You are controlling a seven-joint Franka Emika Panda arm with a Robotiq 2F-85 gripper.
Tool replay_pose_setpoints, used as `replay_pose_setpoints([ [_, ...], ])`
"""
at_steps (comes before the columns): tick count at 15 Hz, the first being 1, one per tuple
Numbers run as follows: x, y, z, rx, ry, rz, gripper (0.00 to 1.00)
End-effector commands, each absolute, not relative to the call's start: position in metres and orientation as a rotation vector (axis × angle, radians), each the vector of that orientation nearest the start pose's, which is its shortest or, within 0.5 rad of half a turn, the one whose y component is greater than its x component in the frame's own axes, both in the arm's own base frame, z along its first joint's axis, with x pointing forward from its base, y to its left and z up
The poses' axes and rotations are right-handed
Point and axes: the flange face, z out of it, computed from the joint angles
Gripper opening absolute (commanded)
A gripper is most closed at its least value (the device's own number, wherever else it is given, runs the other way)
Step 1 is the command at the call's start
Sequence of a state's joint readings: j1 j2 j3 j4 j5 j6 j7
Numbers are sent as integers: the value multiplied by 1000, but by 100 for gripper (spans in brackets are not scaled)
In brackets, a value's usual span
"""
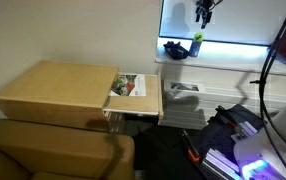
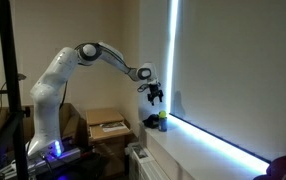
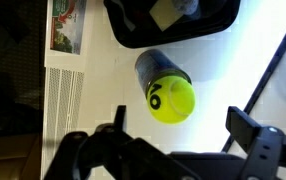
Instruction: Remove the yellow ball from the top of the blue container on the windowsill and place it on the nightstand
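Approach step; gripper (image 3: 180,124) spread wide, empty, hovering above yellow ball (image 3: 171,100) on blue container (image 3: 155,68); next imo: drop straight down, pinch it.

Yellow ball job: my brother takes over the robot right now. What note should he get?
Gripper: open, empty, hanging above the yellow ball; fingers not touching it.
The ball sits on the blue container on the windowsill.
Nightstand: lower, off to the side of the sill.
Done: nothing moved yet.
Left: lower, grasp, lift, carry, set the ball on the nightstand.
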State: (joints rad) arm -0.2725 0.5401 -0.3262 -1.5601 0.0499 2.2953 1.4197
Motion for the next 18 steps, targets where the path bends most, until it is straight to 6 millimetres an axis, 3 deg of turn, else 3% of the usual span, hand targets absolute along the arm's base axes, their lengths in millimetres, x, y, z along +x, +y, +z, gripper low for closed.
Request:
replay_pose_setpoints([
  [1,613,-368,360,-1707,2651,-386,100],
  [10,636,-389,317,-1295,2841,-445,100],
  [16,619,-440,283,-1098,2966,-416,100],
  [17,618,-426,289,-1161,2945,-432,100],
  [18,615,-434,284,-1141,2958,-432,100],
])
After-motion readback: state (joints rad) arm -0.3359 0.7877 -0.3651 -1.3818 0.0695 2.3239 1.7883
